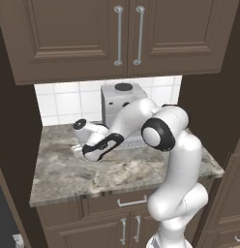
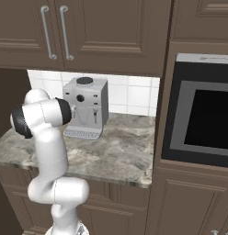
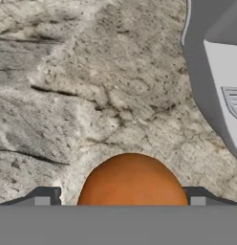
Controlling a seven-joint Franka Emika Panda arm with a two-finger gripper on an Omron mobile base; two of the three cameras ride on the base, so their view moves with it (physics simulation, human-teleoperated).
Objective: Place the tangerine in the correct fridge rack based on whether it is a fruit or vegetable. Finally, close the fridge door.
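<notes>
The tangerine [image 3: 132,182], smooth and bright orange, sits at the bottom of the hand view on the mottled stone counter [image 3: 91,95]. My gripper [image 3: 121,201] straddles it. Its two dark fingertips [image 3: 44,197] stand wide apart on either side, with a small gap showing at the left one, so it looks open. In the left base view the hand [image 1: 95,145] hangs low over the counter [image 1: 68,174], left of the coffee machine, and hides the fruit. The fridge, its rack and its door are out of view.
A grey coffee machine [image 1: 123,104] stands at the back of the counter, and its base [image 3: 216,72] lies close to the hand. Brown wall cabinets [image 1: 122,34] hang above. A built-in oven [image 2: 205,114] fills the tall unit on the right.
</notes>
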